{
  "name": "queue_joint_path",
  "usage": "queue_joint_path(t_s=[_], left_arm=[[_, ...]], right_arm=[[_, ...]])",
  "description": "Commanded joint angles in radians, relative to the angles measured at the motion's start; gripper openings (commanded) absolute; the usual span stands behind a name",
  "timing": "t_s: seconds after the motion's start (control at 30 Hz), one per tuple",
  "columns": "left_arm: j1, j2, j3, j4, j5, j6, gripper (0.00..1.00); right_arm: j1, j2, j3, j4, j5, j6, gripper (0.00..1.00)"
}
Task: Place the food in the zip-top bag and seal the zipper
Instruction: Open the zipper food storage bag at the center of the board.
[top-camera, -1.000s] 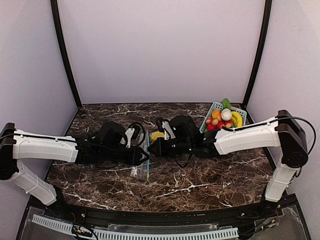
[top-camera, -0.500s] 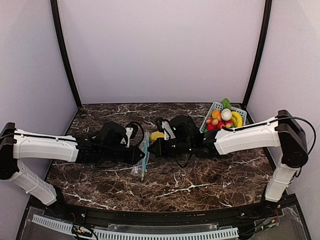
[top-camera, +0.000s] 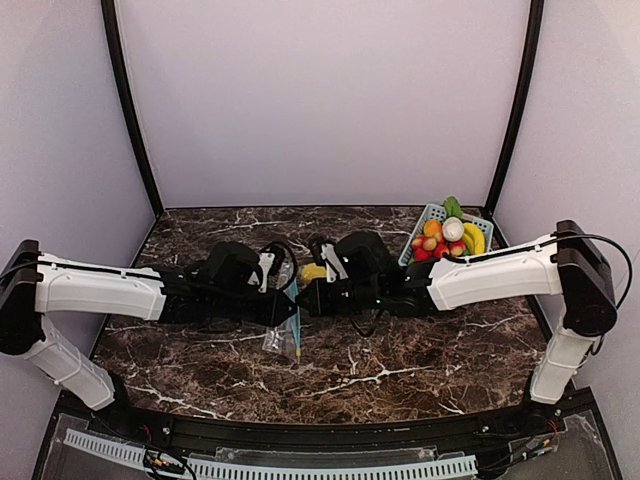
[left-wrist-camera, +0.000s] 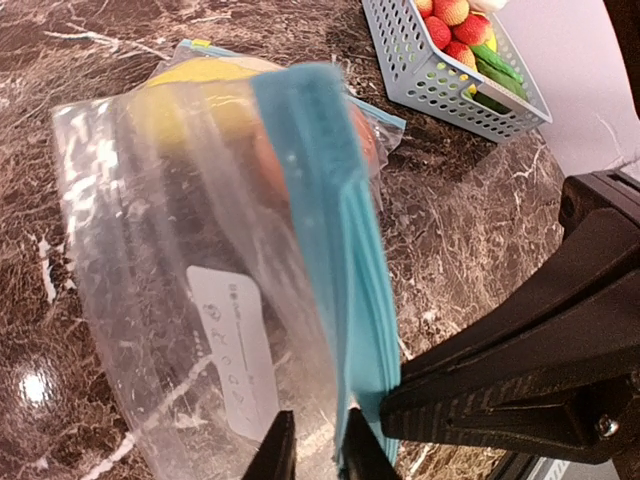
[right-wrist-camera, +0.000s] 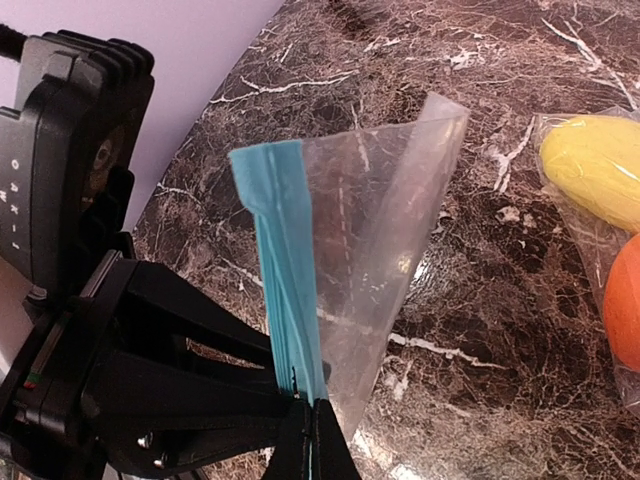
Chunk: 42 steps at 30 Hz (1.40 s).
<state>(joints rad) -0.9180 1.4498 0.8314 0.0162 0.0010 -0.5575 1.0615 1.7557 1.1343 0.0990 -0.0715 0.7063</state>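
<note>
A clear zip-top bag with a teal zipper strip is held up edge-on at the middle of the table. My right gripper is shut on the strip partway along. My left gripper faces it and pinches the bag film right beside the strip, its jaws close together. The two grippers meet tip to tip. The held bag looks empty. Behind it a yellow oblong food and an orange-red ball lie on the table inside clear plastic film.
A pale blue mesh basket at the back right holds more toy food: red, yellow, green, orange and white pieces. It also shows in the left wrist view as the basket. Purple walls enclose the marble table.
My left gripper has slid a little right and its jaws have narrowed onto the bag beside the zipper. The bag's lower part shifted slightly. The right gripper has stayed shut on the strip.
</note>
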Motion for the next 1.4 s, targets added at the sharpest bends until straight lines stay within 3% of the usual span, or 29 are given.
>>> queue_joint_path(t_s=[0.0,0.03,0.1,0.33,0.6,0.7,0.83,0.93,1.37], left_arm=[[0.004,0.016,0.019,0.029,0.052,0.026,0.09],[0.004,0.017,0.018,0.029,0.05,0.026,0.03],[0.005,0.017,0.015,0.026,0.039,0.025,0.01],[0.005,-0.005,-0.002,0.025,-0.03,0.012,0.01],[0.004,-0.006,-0.009,0.047,-0.016,0.01,0.01],[0.004,-0.002,-0.003,0.034,-0.02,0.012,0.01],[0.004,0.004,0.007,0.018,-0.03,0.011,0.01],[0.005,0.011,0.01,0.014,-0.026,0.003,0.01],[0.004,0.001,0.0,0.028,-0.006,-0.018,0.01]], right_arm=[[0.008,-0.026,0.02,-0.015,0.023,-0.02,0.0],[0.009,-0.028,0.019,-0.018,0.03,-0.02,0.0],[0.008,-0.031,0.022,-0.042,0.058,-0.016,0.0],[0.026,0.001,0.103,-0.258,0.264,0.008,0.02],[0.028,0.033,0.129,-0.249,0.232,-0.003,0.11],[0.031,0.031,0.125,-0.244,0.226,-0.001,0.2],[0.031,-0.007,0.085,-0.186,0.204,-0.005,0.43],[0.032,-0.033,0.055,-0.142,0.199,-0.006,0.54],[0.032,0.013,0.108,-0.162,0.226,-0.022,0.64]])
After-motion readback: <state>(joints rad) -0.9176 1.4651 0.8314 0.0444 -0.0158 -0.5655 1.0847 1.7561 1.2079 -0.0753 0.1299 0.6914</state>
